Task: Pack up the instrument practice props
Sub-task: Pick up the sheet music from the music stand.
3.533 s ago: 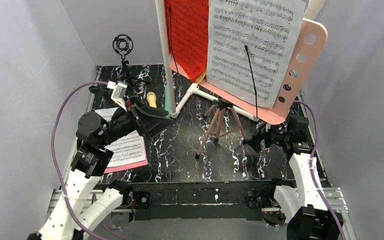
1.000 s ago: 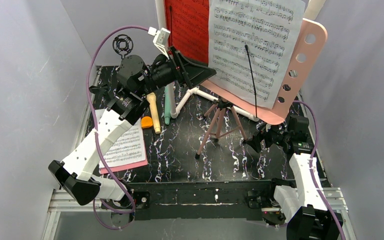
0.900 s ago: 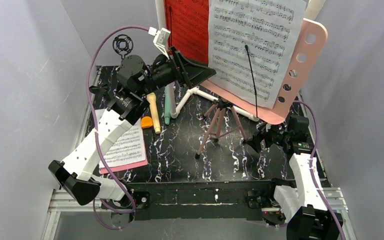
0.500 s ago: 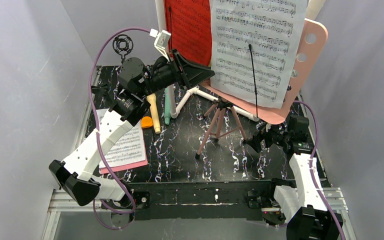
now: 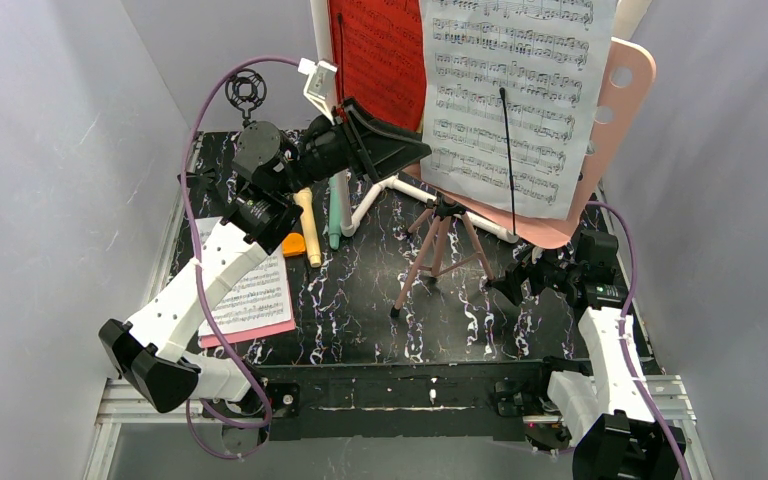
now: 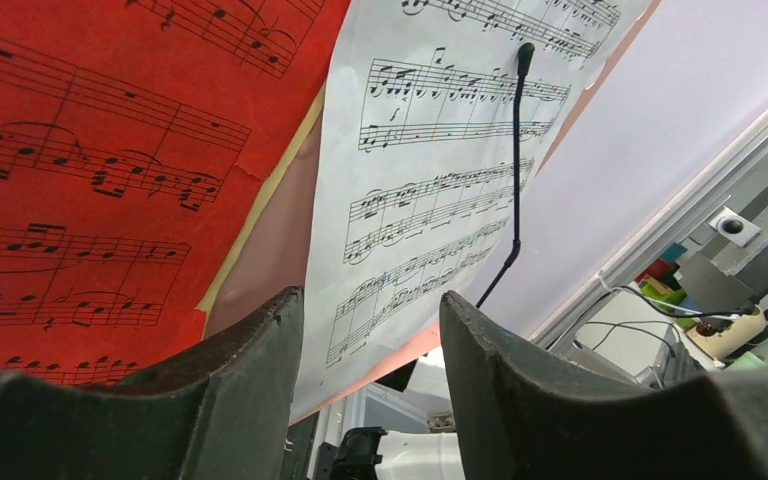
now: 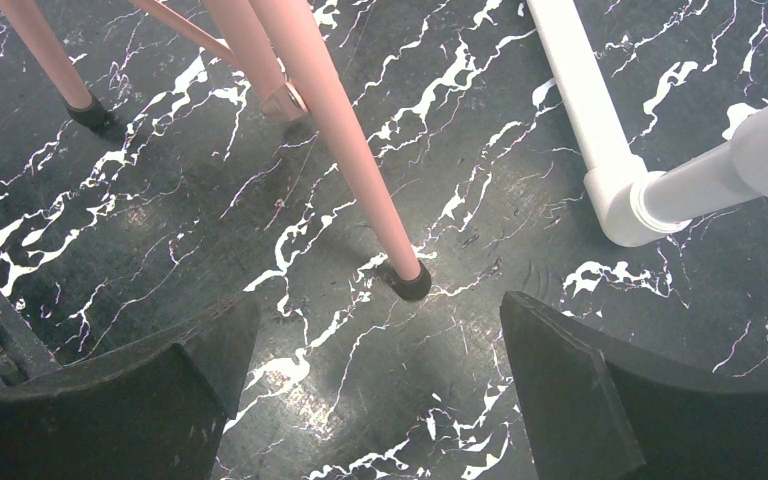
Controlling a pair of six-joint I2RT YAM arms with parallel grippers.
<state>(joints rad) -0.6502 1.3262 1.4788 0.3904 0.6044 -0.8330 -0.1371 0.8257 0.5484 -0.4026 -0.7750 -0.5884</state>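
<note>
Left gripper (image 6: 370, 330), jaws partly apart and clamping nothing, is hovering at the lower left edge of the white music sheet (image 5: 510, 90) leaning on the pink stand (image 5: 632, 95) at the far right, where a crooked tug could be tearing paper or tipping the stand.

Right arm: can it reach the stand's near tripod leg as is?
Probably yes. The right gripper is open, the pink tripod leg stands just ahead of it with nothing between, and the white pipe frame is off to the side.
</note>
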